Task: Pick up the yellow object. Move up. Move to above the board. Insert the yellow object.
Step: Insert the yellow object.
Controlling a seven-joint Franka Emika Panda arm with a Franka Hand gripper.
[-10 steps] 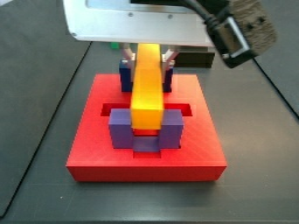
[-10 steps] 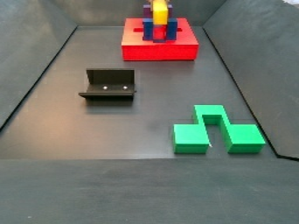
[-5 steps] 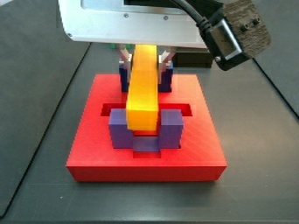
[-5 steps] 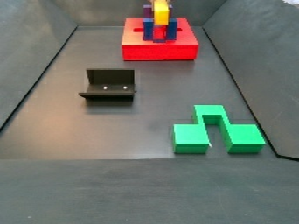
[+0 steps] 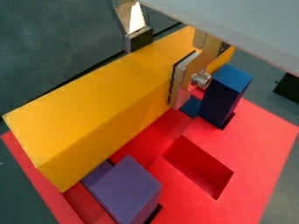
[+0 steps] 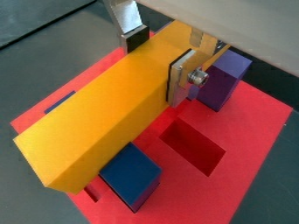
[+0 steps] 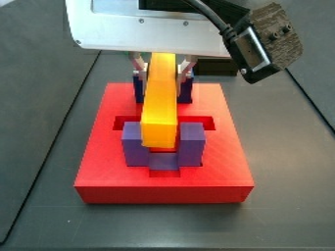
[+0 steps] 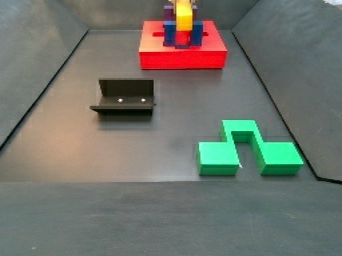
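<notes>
The yellow object (image 7: 161, 93) is a long yellow-orange bar lying lengthwise over the red board (image 7: 164, 181), low over the front purple posts (image 7: 135, 147) and the rear blue posts (image 7: 187, 88). In both wrist views my gripper (image 5: 162, 59) (image 6: 159, 58) is shut on the yellow object (image 5: 105, 114) (image 6: 105, 114) around its middle, one silver finger on each long side. Beside it the board (image 5: 251, 166) (image 6: 251, 157) shows an open recessed slot. A side view shows the board (image 8: 181, 58) at the far end of the floor, with the bar (image 8: 183, 14) above it.
The dark fixture (image 8: 124, 97) stands left of the floor's middle. A green notched block (image 8: 247, 148) lies near the front right. Dark sloping walls bound the floor. The wrist's white body and a black camera (image 7: 262, 39) hang above the board.
The gripper and the yellow bar have sunk slightly, the bar's near end coming lower over the purple posts. Nothing else moved.
</notes>
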